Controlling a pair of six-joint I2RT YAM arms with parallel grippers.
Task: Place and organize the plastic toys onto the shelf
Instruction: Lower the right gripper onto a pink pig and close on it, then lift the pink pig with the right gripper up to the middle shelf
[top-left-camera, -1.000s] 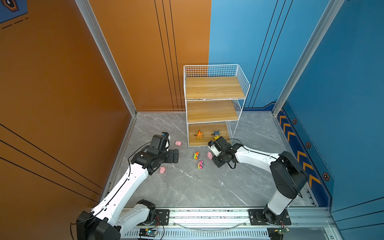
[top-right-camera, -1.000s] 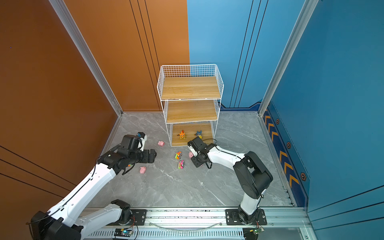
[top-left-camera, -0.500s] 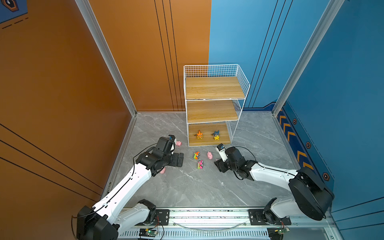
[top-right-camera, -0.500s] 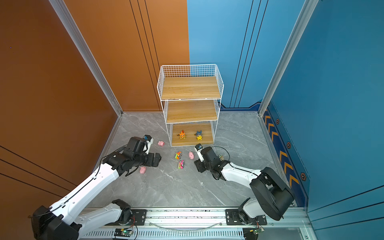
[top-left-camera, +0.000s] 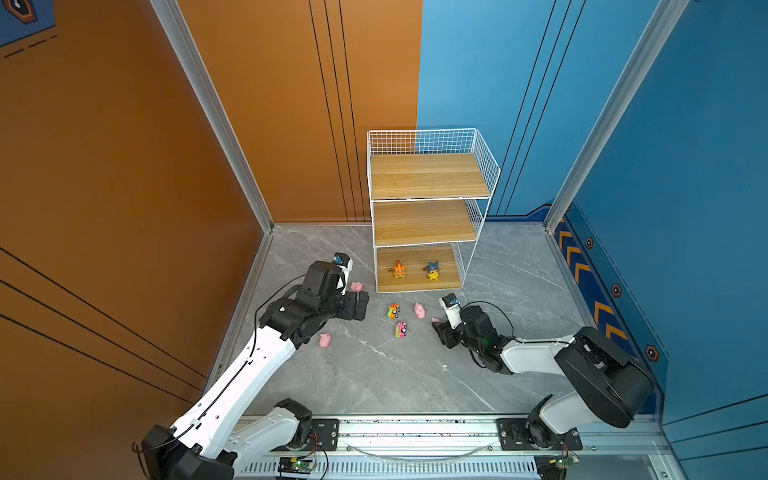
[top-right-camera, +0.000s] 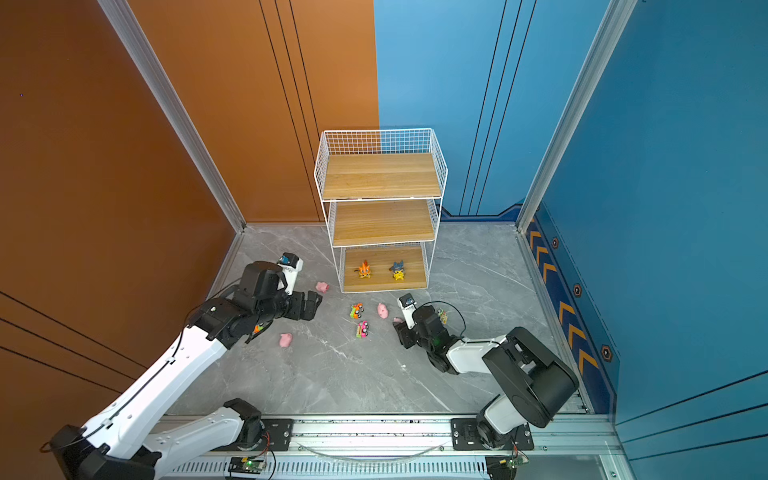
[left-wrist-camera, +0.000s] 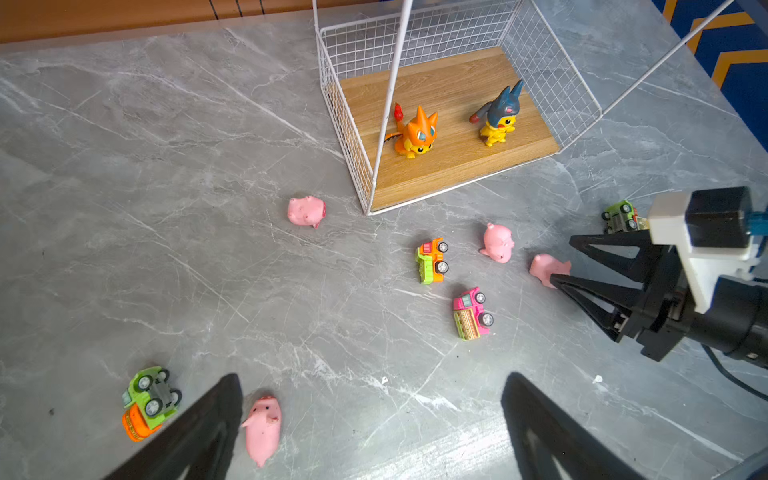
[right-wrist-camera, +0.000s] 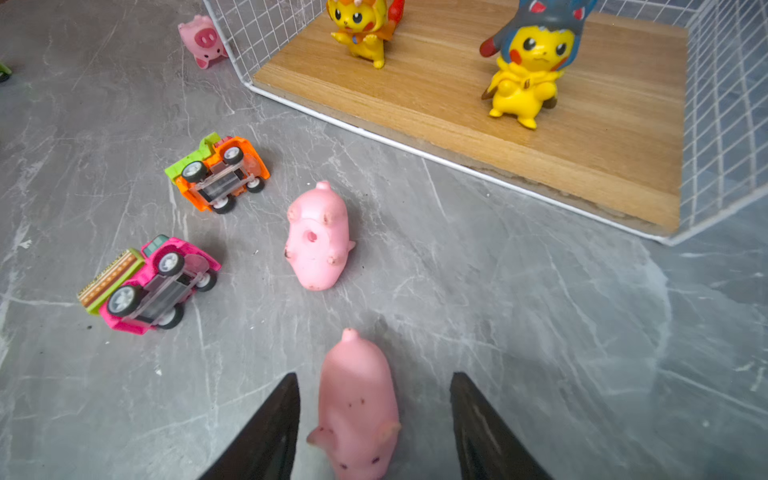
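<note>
Right of centre in a top view: the right gripper (top-left-camera: 438, 325) is down at the floor (top-left-camera: 374, 374), jaws parted and straddling a pink pig (top-left-camera: 435, 320). The wrist view shows gaps on both sides, so nothing is clamped, and the pig sits nearer one finger. Left of centre, the left gripper (top-left-camera: 365, 305) is spread wide, empty and hovering. Another pig (left-wrist-camera: 262, 428) lies just beside one of its fingers.

Upper centre, the shelf (top-left-camera: 428, 176): two upper boards bare, bottom board carrying only the orange figure (top-left-camera: 399, 270) and blue-and-yellow figure (top-left-camera: 433, 271). No pig or car on it. The pink car (right-wrist-camera: 149, 282) and orange car (right-wrist-camera: 218, 174) lie tipped on their sides in front.

Risks, my judgement:
- The pig is smooth and rounded. An off-centre squeeze could squirt it toward the second pig (right-wrist-camera: 318, 237).
- The bottom tier is low, so a careless delivery could snag wire or topple a figure.
- Both arms are near the middle cluster, so a collision is possible.
</note>
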